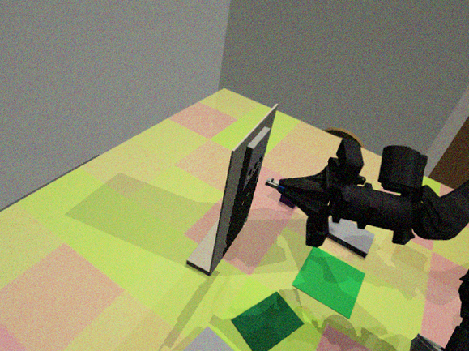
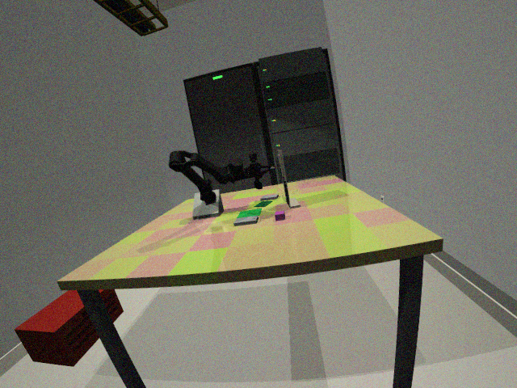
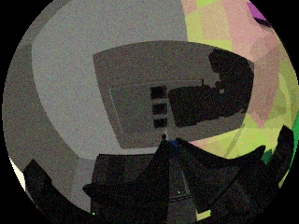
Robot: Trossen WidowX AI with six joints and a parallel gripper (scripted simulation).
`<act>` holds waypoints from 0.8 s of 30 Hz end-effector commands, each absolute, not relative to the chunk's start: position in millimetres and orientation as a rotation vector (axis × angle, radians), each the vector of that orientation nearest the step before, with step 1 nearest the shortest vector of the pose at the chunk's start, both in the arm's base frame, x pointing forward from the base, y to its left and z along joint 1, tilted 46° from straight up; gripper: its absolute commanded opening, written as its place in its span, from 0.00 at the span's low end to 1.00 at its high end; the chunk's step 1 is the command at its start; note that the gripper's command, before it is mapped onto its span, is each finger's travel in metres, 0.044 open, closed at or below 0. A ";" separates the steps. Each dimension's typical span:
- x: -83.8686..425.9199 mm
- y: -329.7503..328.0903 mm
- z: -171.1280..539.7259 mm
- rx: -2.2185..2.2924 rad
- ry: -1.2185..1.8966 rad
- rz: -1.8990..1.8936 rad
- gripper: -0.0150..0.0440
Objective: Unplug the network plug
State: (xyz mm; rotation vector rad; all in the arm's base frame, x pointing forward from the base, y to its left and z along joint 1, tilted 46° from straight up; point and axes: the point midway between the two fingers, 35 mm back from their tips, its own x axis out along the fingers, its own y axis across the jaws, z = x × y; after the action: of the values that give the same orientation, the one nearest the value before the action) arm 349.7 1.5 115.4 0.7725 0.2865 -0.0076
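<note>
My gripper (image 1: pixel 281 186) (image 3: pixel 171 142) is shut on the plug (image 1: pixel 271 182), a small pale piece with a blue part at the fingertips. The plug is out of the socket, with a gap between its front end and the upright panel (image 1: pixel 221 226) (image 2: pixel 283 175) (image 3: pixel 140 61). It is held level, high above the table. The wrist view shows several dark openings (image 3: pixel 159 108) in the panel's raised box. Two flat green patches lie on the table: a bright one (image 1: pixel 329 281) (image 2: pixel 250 213) and a smaller dark one (image 1: pixel 266 325) (image 2: pixel 262 204). Whether the tab is pressed is too small to tell.
One grey slab (image 1: pixel 355 238) (image 2: pixel 246 221) lies beside the bright green patch. Another slab (image 1: pixel 213 350) (image 2: pixel 269 196) lies near the dark patch. A purple block (image 1: pixel 287 201) (image 2: pixel 279 216) (image 3: pixel 256 11) sits on the table near the panel. The panel's foot (image 1: pixel 203 253) rests on the table.
</note>
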 end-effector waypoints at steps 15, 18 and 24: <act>337.9 5.1 115.9 0.776 0.276 -0.009 0.25; 336.2 5.7 115.5 0.776 0.276 -0.009 0.25; 332.9 6.9 114.8 0.776 0.276 -0.009 0.25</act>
State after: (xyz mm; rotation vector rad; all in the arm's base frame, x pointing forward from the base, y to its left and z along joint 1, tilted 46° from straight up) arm 335.5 6.6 112.5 0.7726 0.2866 -0.0076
